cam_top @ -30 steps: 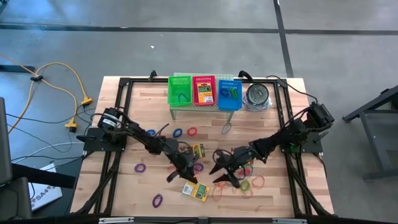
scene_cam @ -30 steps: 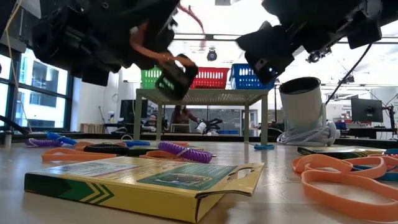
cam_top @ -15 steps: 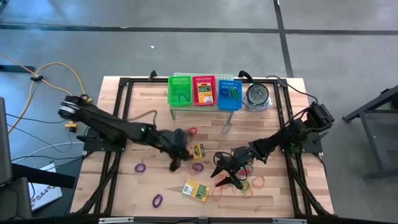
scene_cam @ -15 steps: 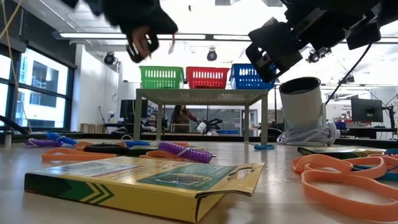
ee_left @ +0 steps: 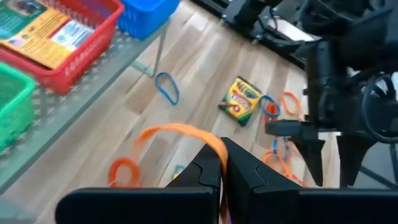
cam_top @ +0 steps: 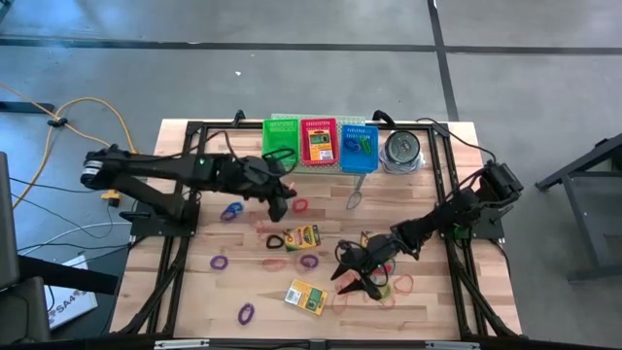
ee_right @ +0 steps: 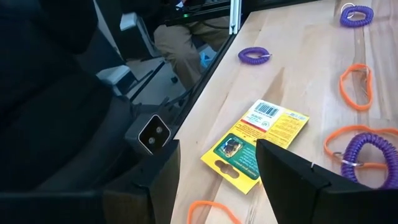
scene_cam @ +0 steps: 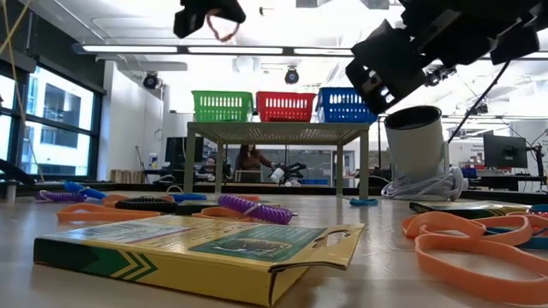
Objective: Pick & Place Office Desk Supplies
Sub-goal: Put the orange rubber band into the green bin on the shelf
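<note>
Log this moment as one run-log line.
left gripper: shut on orange band, raised near baskets | right gripper: open, empty, over crayon box | tin: untouched

Three plastic mesh baskets stand in a row: green (cam_top: 281, 142), red (cam_top: 318, 143) and blue (cam_top: 359, 148). The flat cardboard crayon box (ee_right: 255, 145) is yellow with a green panel and a white barcode patch. The thin rubber-band loop (ee_left: 180, 138) in the black left pincer (ee_left: 222, 169) is orange. Coiled loops (ee_right: 254, 55) are purple. The wooden worktop (cam_top: 209, 292) is pale, striped in light planks.
</note>
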Robot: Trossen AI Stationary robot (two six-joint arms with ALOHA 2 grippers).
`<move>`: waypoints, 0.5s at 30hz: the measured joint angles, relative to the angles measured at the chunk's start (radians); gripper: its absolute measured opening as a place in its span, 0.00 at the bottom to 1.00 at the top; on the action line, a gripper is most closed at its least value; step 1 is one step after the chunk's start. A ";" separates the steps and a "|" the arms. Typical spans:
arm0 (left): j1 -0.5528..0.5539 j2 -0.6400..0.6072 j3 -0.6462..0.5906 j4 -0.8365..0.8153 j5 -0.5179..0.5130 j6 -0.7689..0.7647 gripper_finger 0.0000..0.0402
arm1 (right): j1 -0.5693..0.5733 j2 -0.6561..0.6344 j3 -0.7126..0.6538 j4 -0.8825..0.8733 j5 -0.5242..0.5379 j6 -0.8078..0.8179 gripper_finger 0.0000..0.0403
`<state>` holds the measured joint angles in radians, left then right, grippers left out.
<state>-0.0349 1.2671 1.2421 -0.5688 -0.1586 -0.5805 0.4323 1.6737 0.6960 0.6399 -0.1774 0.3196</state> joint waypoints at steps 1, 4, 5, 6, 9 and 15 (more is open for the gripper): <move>0.028 0.000 0.013 -0.030 0.019 -0.017 0.00 | 0.001 0.000 0.000 0.000 0.003 0.001 0.49; 0.116 0.007 0.039 -0.094 0.038 -0.030 0.00 | 0.001 0.000 0.000 0.000 0.003 0.001 0.49; 0.140 0.007 0.041 -0.114 0.035 -0.019 0.00 | 0.001 0.000 0.000 0.000 0.002 0.001 0.49; 0.162 0.007 0.041 -0.124 0.037 -0.004 0.00 | 0.001 0.000 0.000 0.000 0.002 0.007 0.49; 0.199 0.007 0.041 -0.133 0.045 0.028 0.00 | 0.006 0.000 0.000 0.000 0.006 0.027 0.49; 0.232 0.002 0.111 -0.145 0.109 0.087 0.00 | 0.025 0.000 -0.001 0.032 0.042 0.018 0.49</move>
<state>0.1976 1.2690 1.3529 -0.7140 -0.0499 -0.4937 0.4576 1.6737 0.6952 0.6723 -0.1356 0.3375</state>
